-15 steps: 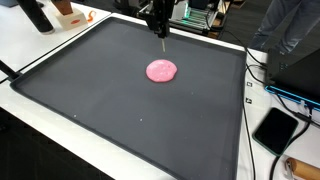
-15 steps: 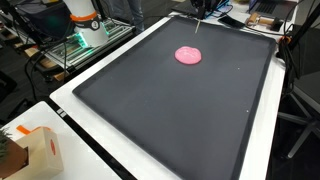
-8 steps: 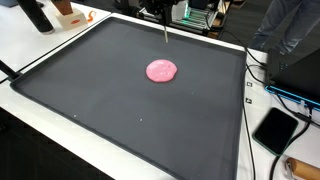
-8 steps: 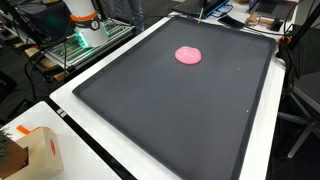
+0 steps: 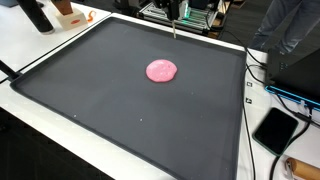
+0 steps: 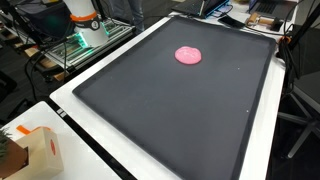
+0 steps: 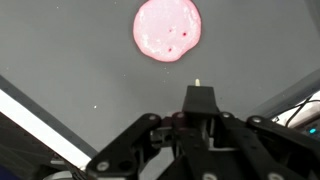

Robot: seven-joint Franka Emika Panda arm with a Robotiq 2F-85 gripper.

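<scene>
Holding a thin pale stick [image 7: 199, 98] pinched in the closed gripper [image 7: 198, 120], we are hovering over the far side of the black mat [image 5: 90, 100]. The pink disc [image 7: 168, 28] is lying flat mid-mat, apart from the tip. We are judging that an upright, steady stick matters most.

A white worktop [image 5: 45, 48] carries a large dark grey mat [image 5: 120, 115] with a low raised rim. The mat covers most of the worktop, leaving white strips along its edges in both exterior views. A flat pink disc [image 5: 161, 70] lies on the mat towards its far end, well clear of the rim. Off the mat, a black slab [image 5: 275, 129] rests on the worktop just beside one edge, and a cardboard box [image 6: 30, 150] stands at a corner.
</scene>
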